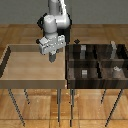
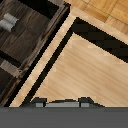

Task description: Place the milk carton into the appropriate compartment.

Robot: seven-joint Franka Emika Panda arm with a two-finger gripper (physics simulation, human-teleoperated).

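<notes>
Wood plank floor (image 1: 30,35) all round. Light wooden tray (image 1: 32,67) with raised rim on thin legs at the exterior view's left; dark compartment bin (image 1: 97,67) touching it on the right. End effector (image 1: 52,59) hangs over the tray's near-bin edge; finger spacing not resolvable, milk carton held. Milk carton (image 1: 114,71) is in the gripper over the light tray, small and blurred. Wrist view: fingertips cut off at frame edge.
</notes>
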